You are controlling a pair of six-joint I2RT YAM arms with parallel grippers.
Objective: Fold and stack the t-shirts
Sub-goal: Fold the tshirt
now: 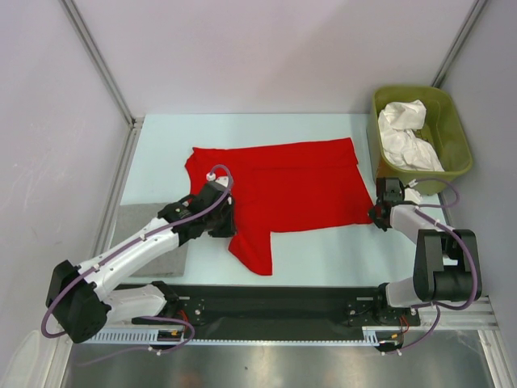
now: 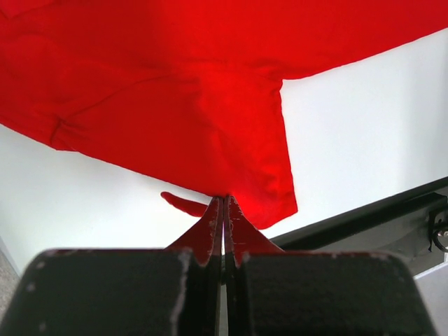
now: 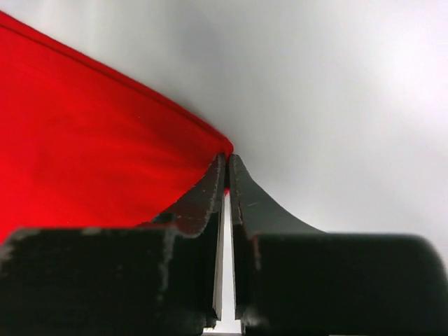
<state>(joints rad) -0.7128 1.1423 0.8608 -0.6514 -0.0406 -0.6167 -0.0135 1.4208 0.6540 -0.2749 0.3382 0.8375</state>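
Your left tool [image 1: 227, 220] is closed tight, its fingertips [image 2: 213, 220] pinched on red cloth at the edge of a sleeve of the soft, plain bright red t-shirt [image 1: 299, 186]; just ahead of that tool the sleeve hangs down, and beyond it the body spreads over the pale flat counter [image 1: 323, 250]; your right tool [image 1: 377, 215] is also closed, its tips nipped on a corner of the same red t-shirt's bottom hem, the cloth running off to that tool's left in the right wrist view; the shirt spans the stretch between your two tools; just beyond the right tool stands an olive-green plastic tub [image 1: 420, 90] holding crumpled white t-shirts [image 1: 408, 133]; behind the left tool, under its arm, lies a grey rectangular pad [image 1: 133, 214]
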